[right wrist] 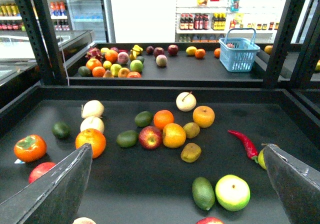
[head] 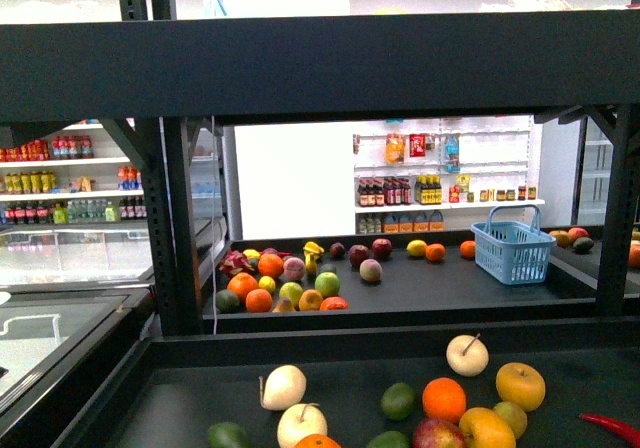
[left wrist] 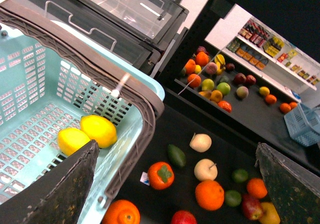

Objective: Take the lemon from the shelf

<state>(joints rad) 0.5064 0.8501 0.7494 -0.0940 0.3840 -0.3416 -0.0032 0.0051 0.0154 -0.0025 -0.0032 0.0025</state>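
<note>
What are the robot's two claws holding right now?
Nothing. The left gripper is open above the black shelf, beside the pale green plastic basket with two yellow lemons. The right gripper is open too, empty.

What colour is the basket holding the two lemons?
Pale teal basket, dark brown rim; clearest in the left wrist view.

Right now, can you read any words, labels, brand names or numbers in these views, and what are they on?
No text is readable.
Bottles and packets on the white wall shelves: labels too small and blurred.
Small sticker beside the persimmon: print too small.
Fruit, both baskets, black shelf: no writing visible.
</note>
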